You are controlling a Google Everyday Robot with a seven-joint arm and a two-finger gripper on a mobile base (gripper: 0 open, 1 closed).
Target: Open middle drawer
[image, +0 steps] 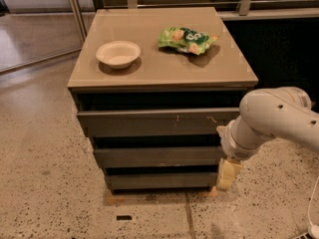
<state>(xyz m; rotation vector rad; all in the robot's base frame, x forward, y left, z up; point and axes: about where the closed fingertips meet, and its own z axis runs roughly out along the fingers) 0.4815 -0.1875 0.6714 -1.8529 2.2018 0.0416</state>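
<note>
The cabinet has three dark grey-brown flat drawer fronts under a tan top (159,68). The top drawer front (149,122) carries small pale scratch marks. The middle drawer (154,156) is the plain front below it, flush with the others. The lowest drawer front (154,180) sits under that. My gripper (228,175) hangs from the white arm (279,118) at the cabinet's right front corner, level with the lower drawers, pointing down. It is beside the middle drawer's right end.
A white bowl (118,54) and a green snack bag (187,39) lie on the cabinet top. Speckled floor (45,183) surrounds the cabinet. A metal railing (75,9) stands at the back left, and a dark wall area (279,49) lies to the right.
</note>
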